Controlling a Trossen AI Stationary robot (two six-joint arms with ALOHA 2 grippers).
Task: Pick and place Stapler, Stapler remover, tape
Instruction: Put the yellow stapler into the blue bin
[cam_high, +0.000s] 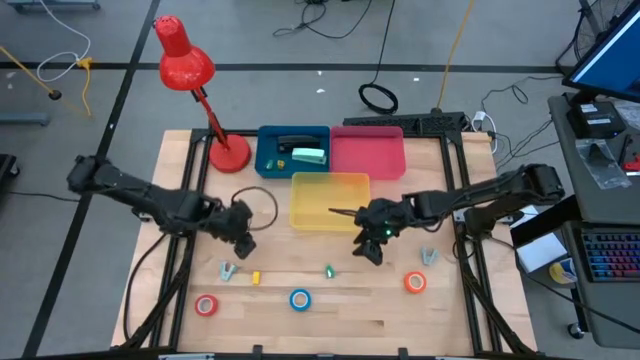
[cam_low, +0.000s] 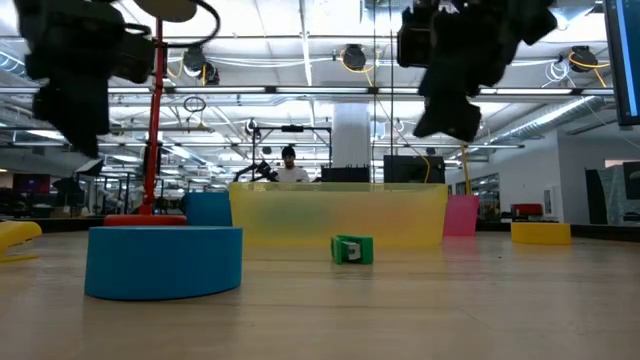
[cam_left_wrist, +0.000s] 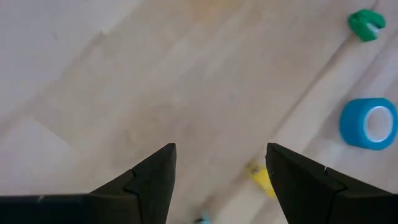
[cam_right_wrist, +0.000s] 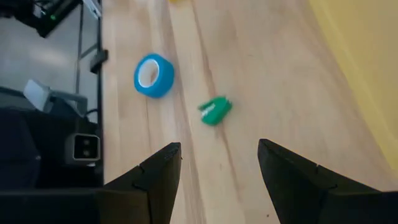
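Note:
Three tape rolls lie flat near the table's front edge: red (cam_high: 206, 305), blue (cam_high: 300, 299) (cam_left_wrist: 367, 122) (cam_right_wrist: 153, 75) and orange (cam_high: 415, 283). A small green staple remover (cam_high: 329, 271) (cam_right_wrist: 215, 111) (cam_low: 352, 249) lies between them and the yellow bin. A small yellow piece (cam_high: 255, 277) (cam_left_wrist: 261, 177) and two grey staple removers (cam_high: 227, 270) (cam_high: 429, 257) also lie on the wood. A black stapler (cam_high: 295, 145) and a pale green one (cam_high: 308, 156) lie in the blue bin (cam_high: 266, 165). My left gripper (cam_high: 240, 228) (cam_left_wrist: 221, 162) hangs open above bare wood. My right gripper (cam_high: 370, 243) (cam_right_wrist: 219, 155) hangs open above the table, the green remover ahead of it.
A yellow bin (cam_high: 330, 222) stands mid-table between the arms, with a pink bin (cam_high: 368, 170) and the blue bin behind it. A red desk lamp (cam_high: 228, 153) stands at the far left. A loop of dark cable (cam_high: 262, 205) sticks out in the air by my left gripper.

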